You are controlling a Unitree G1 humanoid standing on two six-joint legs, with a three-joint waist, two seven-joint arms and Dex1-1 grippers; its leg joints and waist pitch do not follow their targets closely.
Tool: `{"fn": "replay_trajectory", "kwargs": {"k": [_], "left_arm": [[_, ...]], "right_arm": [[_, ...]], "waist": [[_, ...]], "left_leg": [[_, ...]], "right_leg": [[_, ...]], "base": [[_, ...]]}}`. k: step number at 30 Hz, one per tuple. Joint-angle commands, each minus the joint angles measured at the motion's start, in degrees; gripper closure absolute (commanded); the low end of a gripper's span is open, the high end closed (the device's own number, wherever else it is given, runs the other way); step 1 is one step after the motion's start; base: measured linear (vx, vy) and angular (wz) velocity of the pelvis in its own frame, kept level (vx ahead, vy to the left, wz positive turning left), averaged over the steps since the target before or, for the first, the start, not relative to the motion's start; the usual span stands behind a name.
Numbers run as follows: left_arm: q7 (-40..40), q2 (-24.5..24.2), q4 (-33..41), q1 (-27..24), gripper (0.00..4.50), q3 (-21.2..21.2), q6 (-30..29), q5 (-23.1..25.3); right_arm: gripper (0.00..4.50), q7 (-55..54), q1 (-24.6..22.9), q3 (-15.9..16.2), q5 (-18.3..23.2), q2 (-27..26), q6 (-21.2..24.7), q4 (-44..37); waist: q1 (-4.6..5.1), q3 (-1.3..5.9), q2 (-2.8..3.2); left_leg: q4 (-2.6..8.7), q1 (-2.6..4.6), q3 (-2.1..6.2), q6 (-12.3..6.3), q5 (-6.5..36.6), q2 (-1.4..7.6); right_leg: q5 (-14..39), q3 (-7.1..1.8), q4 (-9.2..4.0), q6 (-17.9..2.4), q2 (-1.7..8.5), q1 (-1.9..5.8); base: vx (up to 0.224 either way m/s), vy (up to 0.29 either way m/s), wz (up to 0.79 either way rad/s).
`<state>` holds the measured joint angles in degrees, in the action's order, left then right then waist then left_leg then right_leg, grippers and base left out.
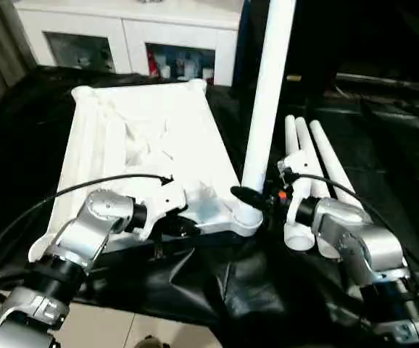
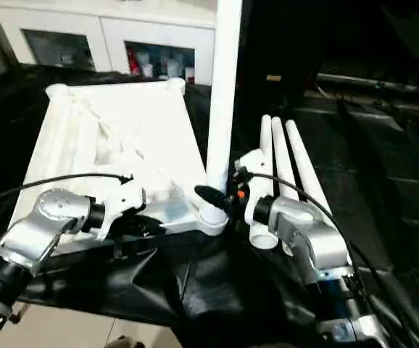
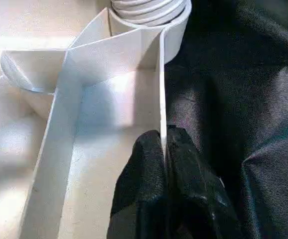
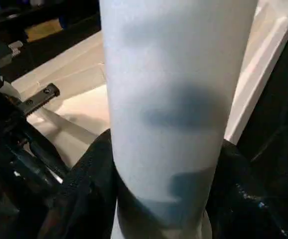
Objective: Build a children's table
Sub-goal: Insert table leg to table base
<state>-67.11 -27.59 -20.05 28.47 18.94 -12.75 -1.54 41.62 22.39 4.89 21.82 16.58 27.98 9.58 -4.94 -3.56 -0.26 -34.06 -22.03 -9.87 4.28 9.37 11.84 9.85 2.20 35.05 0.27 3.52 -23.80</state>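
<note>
the white table top [image 1: 144,138] lay ribbed side up on a black cloth [image 1: 217,283]. the left end effector [image 3: 163,149] was clenched on its near rim. one leg [image 1: 267,109] stood upright in the near right corner socket [image 1: 247,216], and the right end effector [image 4: 161,189] grasped it low down. three more legs [image 1: 314,174] lay side by side just to the right.

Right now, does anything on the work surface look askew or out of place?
Nothing stands out. The tabletop lies underside up, one leg stands upright in its near corner socket, and three spare legs lie neatly side by side beside it.
</note>
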Motion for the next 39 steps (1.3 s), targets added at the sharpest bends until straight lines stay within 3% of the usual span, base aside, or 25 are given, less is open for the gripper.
{"fn": "replay_trajectory", "kwargs": {"k": [1,9,13,15,16,19,22,24,28,33,34,39], "left_arm": [[0.00,0.30,0.24,0.70,4.50,-0.52,-0.15,-0.79],[0.12,-0.14,0.15,0.79,4.50,-1.11,-0.62,-0.87],[-0.13,-0.49,0.06,1.03,4.50,-1.20,-0.78,-0.87],[-0.15,-0.57,-0.11,1.20,4.50,-1.19,-0.74,-0.80],[-0.14,-0.62,-0.15,1.33,4.50,-1.21,-0.82,-0.75],[-0.08,-0.65,-0.16,1.58,4.50,-1.23,-0.99,-0.66],[-0.16,-0.82,-0.08,1.67,4.50,-1.31,-1.18,-0.72],[-0.08,-0.82,-0.33,1.69,4.50,-1.29,-1.04,-0.65],[0.16,-0.54,-0.43,1.70,4.50,-1.05,-1.13,-0.51],[0.08,-0.44,-0.25,1.54,4.50,-0.85,-1.20,-0.53],[0.12,-0.28,-0.76,1.72,4.50,-0.80,-0.88,-0.45],[0.18,0.16,-1.77,2.26,4.50,-0.65,-0.19,-0.32]], "right_arm": [[2.59,-0.22,-0.18,-0.61,0.19,-0.41,-1.43,1.32],[2.59,-0.68,-4.50,-3.21,1.05,-3.02,-6.18,3.39],[2.59,-1.52,-8.33,-4.42,1.48,-5.61,-10.83,4.63],[2.59,-1.61,-9.83,-4.31,0.83,-6.54,-13.72,5.41],[2.59,-1.89,-10.74,-4.51,0.34,-7.41,-15.99,6.13],[2.59,-2.22,-12.08,-4.67,-0.63,-8.66,-19.94,7.69],[2.59,-2.74,-13.50,-2.74,-4.35,-8.35,-25.46,8.82],[2.60,-3.46,-14.07,-2.14,-6.31,-8.07,-28.47,9.40],[2.60,-3.14,-13.92,-1.70,-7.45,-7.25,-29.51,10.00],[2.60,-1.04,-12.68,0.80,-8.60,-5.11,-27.30,8.75],[2.60,0.34,-11.34,1.67,-8.32,-4.10,-24.64,8.14],[2.60,3.45,-7.73,1.89,-6.27,-2.69,-19.50,8.62]], "waist": [[0.13,3.17,0.04],[0.12,3.03,0.21],[-0.10,3.20,0.83],[-0.03,3.19,0.84],[-0.17,3.31,1.29],[-0.02,3.12,1.12],[0.01,2.91,1.42],[-0.02,2.87,1.26],[0.00,2.84,1.28],[0.11,2.66,1.17],[0.16,2.69,0.85],[0.22,2.76,0.78]], "left_leg": [[4.86,1.22,0.22,1.65,17.27,1.08],[5.06,1.21,0.33,1.84,19.23,1.07],[5.20,1.36,0.52,2.11,20.70,1.12],[5.27,1.33,0.49,2.15,20.91,1.15],[5.27,1.33,0.59,2.27,21.10,1.13],[5.44,1.36,0.64,2.43,23.52,1.17],[5.53,1.41,0.73,2.53,25.04,1.10],[5.56,1.56,0.76,2.53,25.45,1.11],[5.65,1.45,0.80,2.16,25.29,1.14],[5.68,1.59,0.84,2.03,26.52,1.09],[5.64,1.62,0.82,1.85,26.24,1.09],[5.58,1.59,0.75,1.53,25.09,1.08]], "right_leg": [[18.66,-2.13,-4.62,-9.45,3.76,2.11],[19.99,-2.10,-4.89,-9.29,3.81,2.03],[20.47,-2.08,-4.98,-9.46,3.94,2.00],[19.19,-2.06,-4.94,-9.95,3.80,1.95],[18.95,-2.04,-4.82,-10.11,3.87,2.03],[20.61,-2.01,-5.14,-10.27,3.94,1.85],[23.72,-2.02,-5.50,-9.47,3.96,1.72],[24.77,-2.09,-5.68,-9.01,3.96,1.60],[24.22,-2.11,-5.59,-9.10,3.87,1.68],[26.91,-2.14,-5.86,-8.44,3.90,1.60],[27.40,-2.15,-5.92,-8.18,3.90,1.57],[26.70,-2.19,-5.78,-8.31,3.79,1.62]], "base": [[0.000,0.000,0.00],[0.000,0.000,0.00],[0.000,0.000,0.00],[0.000,0.000,0.00],[0.000,0.000,0.00],[0.000,0.000,0.00],[0.000,0.000,0.00],[0.000,0.000,0.00],[0.000,0.000,0.00],[0.000,0.000,0.00],[0.000,0.000,0.00],[0.000,0.000,0.00]]}}
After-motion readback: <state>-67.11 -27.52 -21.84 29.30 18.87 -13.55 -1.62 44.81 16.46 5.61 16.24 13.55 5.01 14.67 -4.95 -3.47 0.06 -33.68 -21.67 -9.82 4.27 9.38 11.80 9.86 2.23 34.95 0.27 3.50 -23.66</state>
